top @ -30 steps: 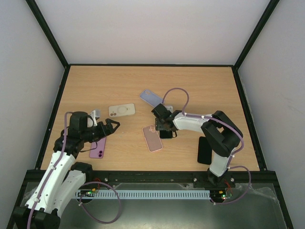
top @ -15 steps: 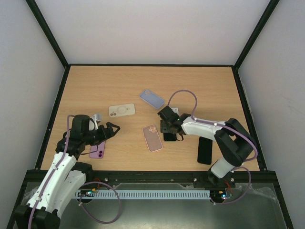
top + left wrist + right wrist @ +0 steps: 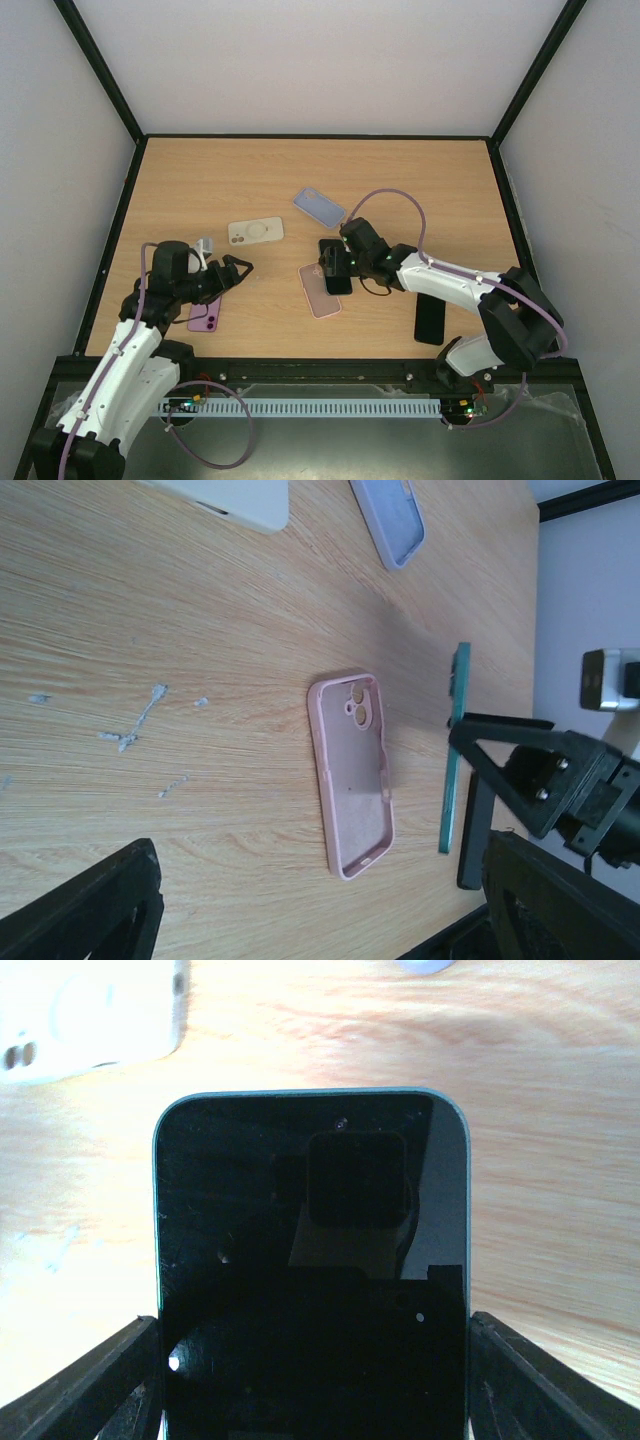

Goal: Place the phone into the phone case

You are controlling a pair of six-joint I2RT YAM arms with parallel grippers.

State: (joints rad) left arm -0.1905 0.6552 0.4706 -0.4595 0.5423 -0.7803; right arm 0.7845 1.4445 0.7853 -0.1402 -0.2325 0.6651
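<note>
since the pink case [image 3: 352,775] lies open side up, we clamp the phone [image 3: 310,1210] by its 2 long edges in the right gripper [image 3: 345,262] over the case's right edge; our left gripper [image 3: 238,268], left of the case, gapes empty.

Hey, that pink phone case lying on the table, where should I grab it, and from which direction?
Take the pink case by its two long side walls, near the middle, coming straight down from above. It lies flat with its open side up, so those thin raised walls are the only opposing faces to pinch, and across the width is the shorter span. It is probably best to stay clear of the camera cutout end.
</note>
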